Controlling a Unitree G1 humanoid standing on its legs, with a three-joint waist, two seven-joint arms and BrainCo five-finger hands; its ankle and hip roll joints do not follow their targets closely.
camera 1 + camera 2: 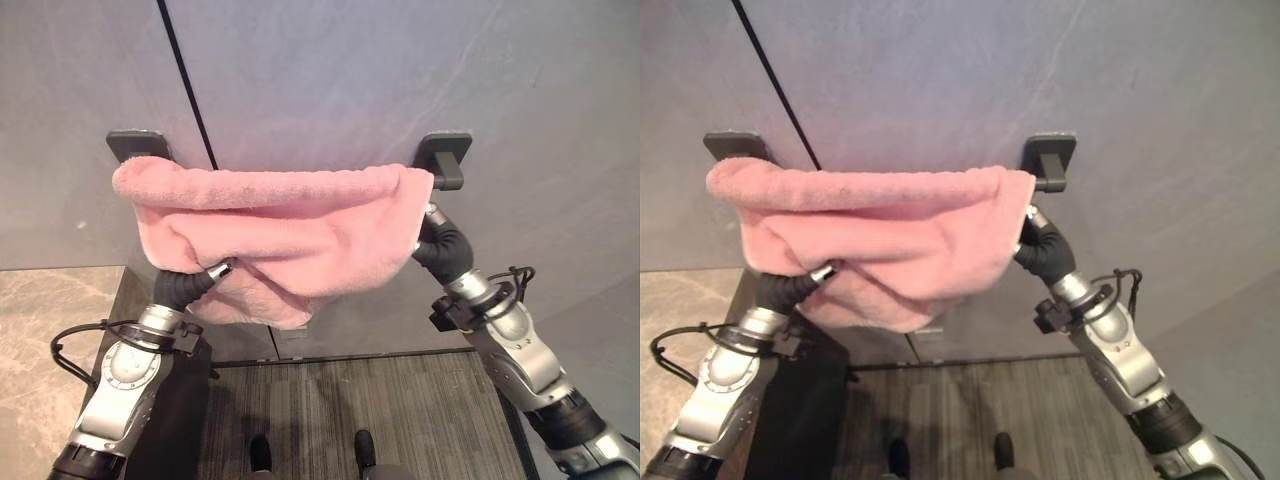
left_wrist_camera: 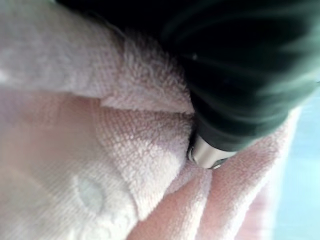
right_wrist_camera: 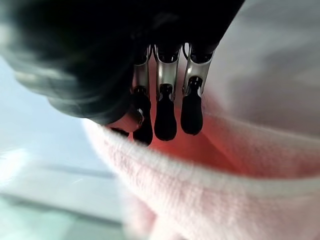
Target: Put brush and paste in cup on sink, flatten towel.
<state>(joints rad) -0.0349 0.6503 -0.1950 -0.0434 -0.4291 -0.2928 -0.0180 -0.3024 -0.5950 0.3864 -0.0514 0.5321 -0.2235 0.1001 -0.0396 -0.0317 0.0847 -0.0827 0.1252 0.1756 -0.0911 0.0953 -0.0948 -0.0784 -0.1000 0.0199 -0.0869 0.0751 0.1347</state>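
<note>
Grey wall panels fill the background, with a pink towel [image 1: 275, 225] bunched over a rail between two dark brackets [image 1: 445, 152] across the middle of the frame.

Both arms reach up into the towel: the left hand [image 1: 218, 271] comes from the lower left and goes under the sagging lower fold, its fingers buried in the cloth, so I cannot tell how they are set. The right hand [image 3: 165, 107] comes from the lower right to the towel's right edge, just below the right bracket; in the right wrist view its dark-tipped fingers [image 3: 191, 112] run straight, side by side, lying against the pink cloth behind a thick fold. Below the towel lies dark striped flooring [image 1: 400, 410], with pale stone tile [image 1: 45, 330] at lower left.
</note>
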